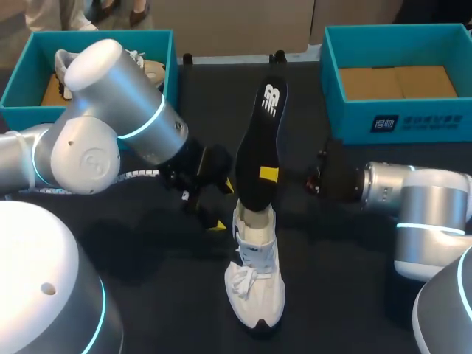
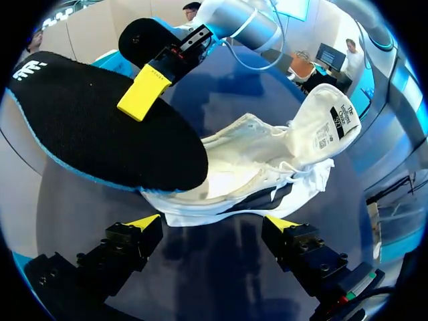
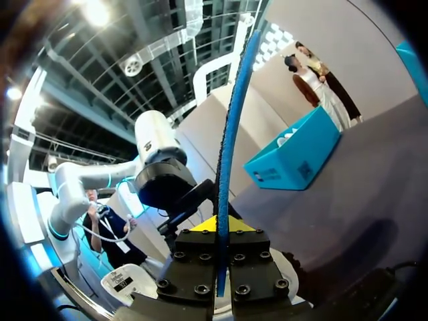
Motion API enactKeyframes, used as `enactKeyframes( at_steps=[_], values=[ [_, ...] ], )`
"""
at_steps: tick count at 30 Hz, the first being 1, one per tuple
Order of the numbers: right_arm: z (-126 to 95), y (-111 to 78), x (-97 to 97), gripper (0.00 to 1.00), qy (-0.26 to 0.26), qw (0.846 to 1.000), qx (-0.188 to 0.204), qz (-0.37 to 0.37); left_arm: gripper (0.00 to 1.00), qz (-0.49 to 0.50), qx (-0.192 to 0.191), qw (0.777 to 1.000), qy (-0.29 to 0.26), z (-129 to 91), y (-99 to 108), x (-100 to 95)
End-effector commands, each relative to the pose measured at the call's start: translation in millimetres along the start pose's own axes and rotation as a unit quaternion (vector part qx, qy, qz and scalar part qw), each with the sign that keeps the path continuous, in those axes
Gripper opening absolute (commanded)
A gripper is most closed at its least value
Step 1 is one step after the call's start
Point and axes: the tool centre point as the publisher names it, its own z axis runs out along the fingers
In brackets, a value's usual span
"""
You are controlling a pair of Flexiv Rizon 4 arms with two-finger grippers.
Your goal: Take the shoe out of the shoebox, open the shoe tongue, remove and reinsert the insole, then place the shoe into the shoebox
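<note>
Now two shoeboxes [image 1: 96,34] [image 1: 413,122], one insole [image 1: 258,140] in right fingers' [image 1: 268,175] grip, left fingers [image 2: 144,223] apart

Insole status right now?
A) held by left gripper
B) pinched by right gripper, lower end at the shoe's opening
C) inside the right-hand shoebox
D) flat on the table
B: the right gripper is shut on the insole, which stands up with its lower end at the opening of the white shoe; the left gripper is open and holds nothing.
</note>
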Motion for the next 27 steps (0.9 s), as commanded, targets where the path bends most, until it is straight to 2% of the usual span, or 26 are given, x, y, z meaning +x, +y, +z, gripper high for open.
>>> enactKeyframes(
  at_steps=[1, 13, 27],
  values=[
    [3, -6.1, -0.8, 0.00, 0.004, 1.000, -0.002, 0.001, 1.00, 0.000, 0.000, 1.000, 0.000, 0, 0, -0.2],
    [-5, -13.1, 4.6, 0.00, 0.000, 1.000, -0.003, 0.001, 1.00, 0.000, 0.000, 1.000, 0.000, 0, 0, -0.2],
    [4, -31.7, 0.2, 0.00, 0.013, 1.000, 0.016, 0.010, 1.00, 0.000, 0.000, 1.000, 0.000, 0, 0, -0.2]
  ],
)
